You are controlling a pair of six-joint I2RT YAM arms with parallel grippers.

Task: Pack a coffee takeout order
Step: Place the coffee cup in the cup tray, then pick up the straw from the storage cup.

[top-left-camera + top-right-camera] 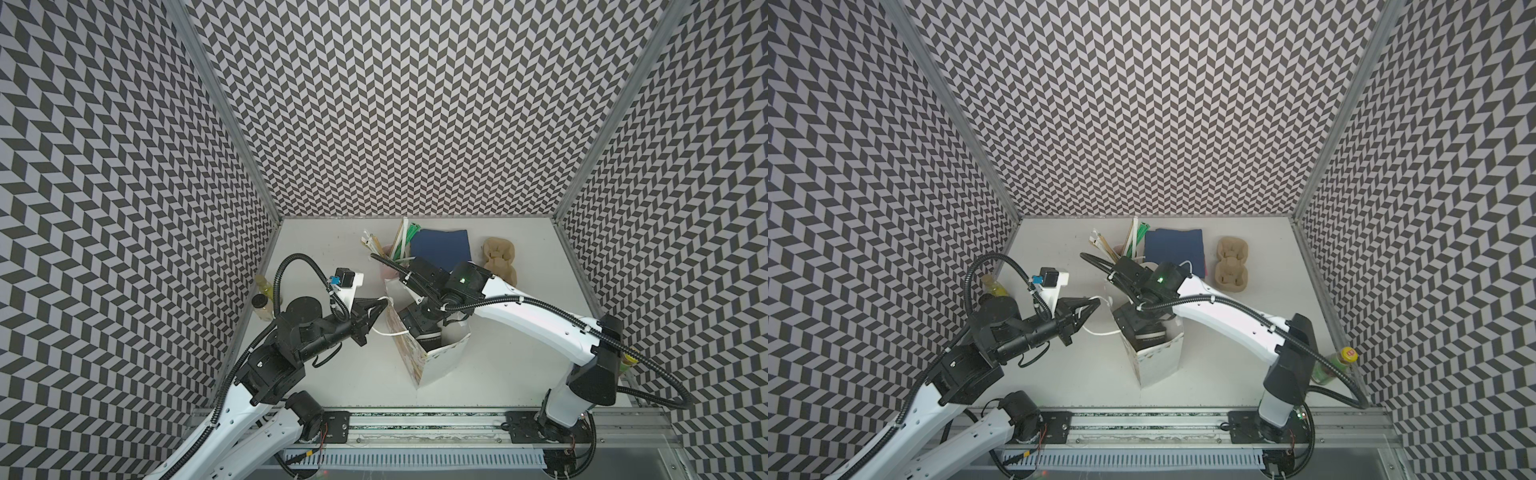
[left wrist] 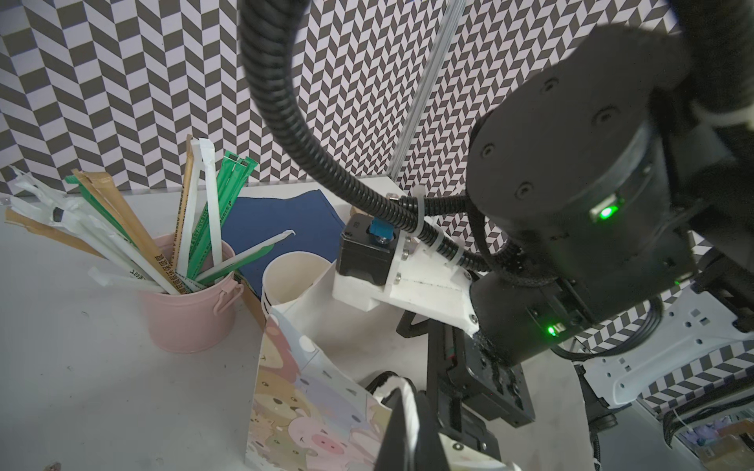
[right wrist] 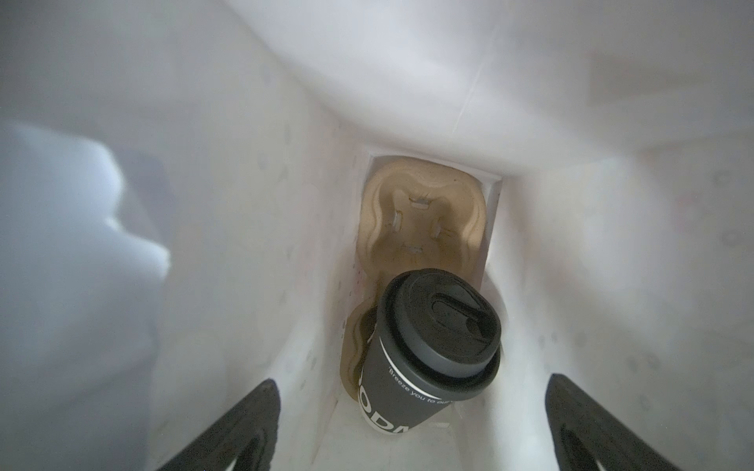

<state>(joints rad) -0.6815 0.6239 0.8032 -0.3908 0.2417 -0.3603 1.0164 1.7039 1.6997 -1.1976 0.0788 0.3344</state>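
The left gripper (image 1: 384, 308) was pinched tight on the white cord handle (image 1: 384, 333) at the left side of the paper bag (image 1: 440, 361). The right gripper (image 3: 411, 378) hung inside the bag, jaws spread wide and holding nothing, above the dark lidded cup (image 3: 391, 391). The cup sat in one well of the pulp carrier (image 3: 420, 216) on the bag's floor. The navy napkin (image 1: 440, 245) lay on the table (image 1: 332, 374) beyond the bag, between a pink straw bucket (image 2: 191, 310) on its left and a second carrier (image 1: 500, 257) on its right.
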